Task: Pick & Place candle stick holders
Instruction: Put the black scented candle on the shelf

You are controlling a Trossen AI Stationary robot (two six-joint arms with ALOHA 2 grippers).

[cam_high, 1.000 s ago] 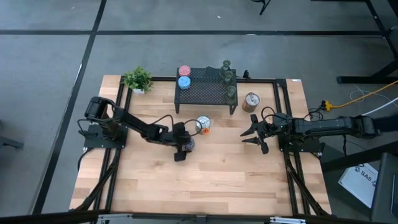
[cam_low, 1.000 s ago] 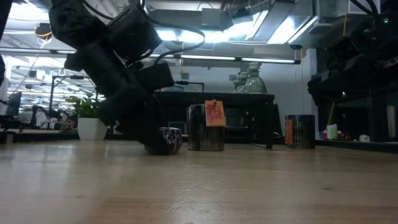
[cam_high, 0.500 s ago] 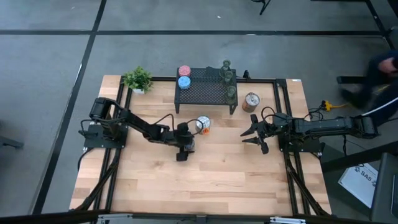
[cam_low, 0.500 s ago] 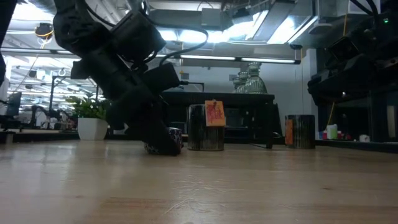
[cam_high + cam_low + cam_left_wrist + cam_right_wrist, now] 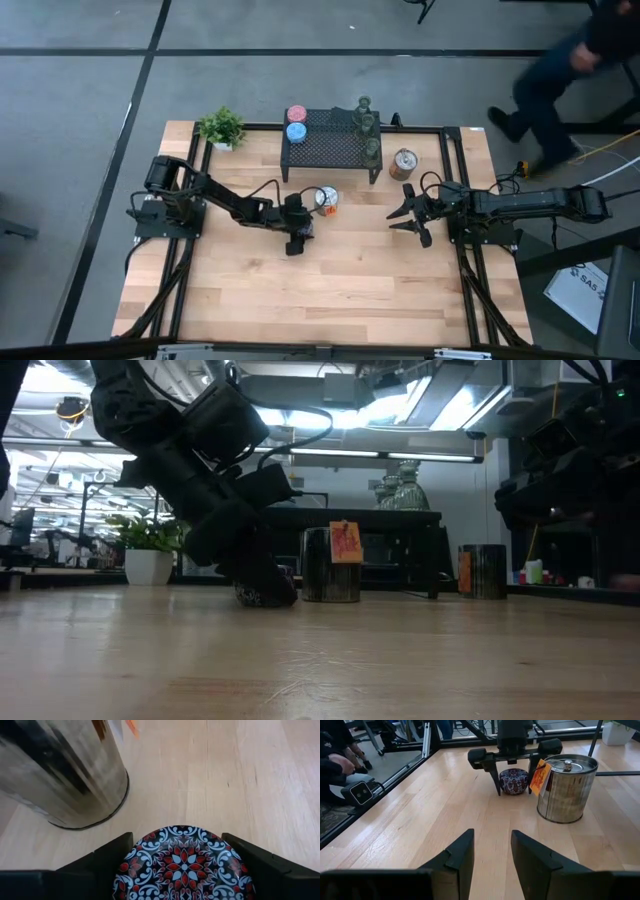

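Your left gripper [image 5: 514,770] is low at mid-worktop, jaws straddling the patterned purple holder [image 5: 184,869], one jaw on each side with the holder standing on the wood. Whether either jaw touches it yet, can't tell, nor whether it is gripped.

Just beside it stands a silver-and-orange holder [image 5: 565,788], tagged and tall. The second silver one [image 5: 404,163] sits near the far right of the worktop beside the black mesh stand [image 5: 331,150]. Pink holder [image 5: 296,114] and blue holder [image 5: 296,131] sit on the stand's left end, clear glass ones [image 5: 366,124] on its right end. Potted plant [image 5: 221,128] is at the far-left corner.

Risks, as judgement:
- The jaw nearer the silver holder has little room. Lift off-line and you may nudge that can or catch its orange tag.
- The purple holder is round and squat; an off-centre grip could squirt it out sideways or tip it.
- Jaws that low may drag on the wood.

Your right gripper [image 5: 412,214] waits over the right side of the worktop, jaws open, empty, well apart from the action.

Hard to see: in the low view the left arm hides the purple holder almost fully. The left wrist view cuts off its near rim and the silver holder's top. A person [image 5: 560,55] passes beyond the far-right corner, off the worktop.
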